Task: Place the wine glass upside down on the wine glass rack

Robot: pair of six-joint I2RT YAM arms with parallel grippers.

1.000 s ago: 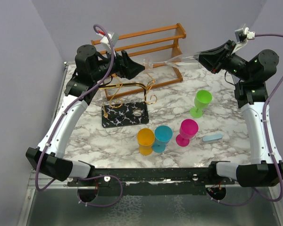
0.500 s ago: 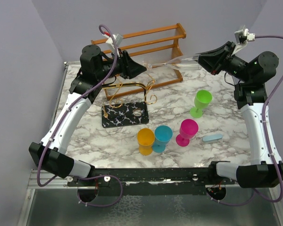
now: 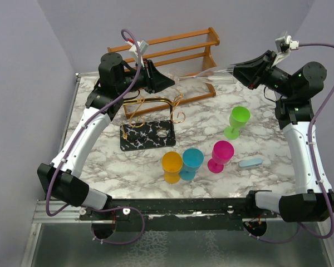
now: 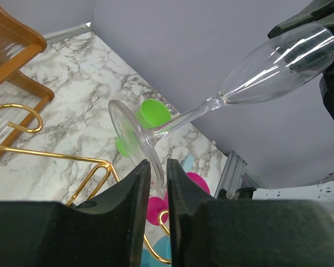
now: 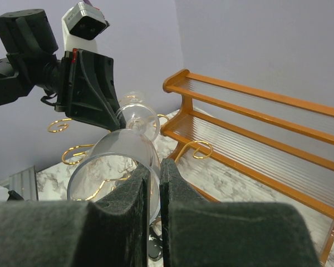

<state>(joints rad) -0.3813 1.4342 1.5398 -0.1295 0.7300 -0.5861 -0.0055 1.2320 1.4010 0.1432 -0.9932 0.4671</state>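
A clear wine glass (image 3: 207, 74) hangs on its side in the air in front of the wooden shelf, foot to the left and bowl to the right. My right gripper (image 3: 237, 71) is shut on the rim of the bowl (image 5: 119, 158). My left gripper (image 3: 173, 81) has its jaws closed to a narrow gap on the edge of the glass's round foot (image 4: 134, 139). The wine glass rack, gold scroll wire (image 3: 156, 103) on a black veined base (image 3: 140, 139), stands on the marble below and left of the glass.
An orange-brown wooden two-tier shelf (image 3: 172, 47) stands at the back. Green (image 3: 237, 121), pink (image 3: 221, 154), blue (image 3: 191, 162) and orange (image 3: 171, 166) plastic goblets stand at the front right, with a small light-blue block (image 3: 250, 162) beside them.
My left gripper has moved right to the glass's foot and its jaws have closed on it. The right gripper has kept its hold on the bowl, nearly still.
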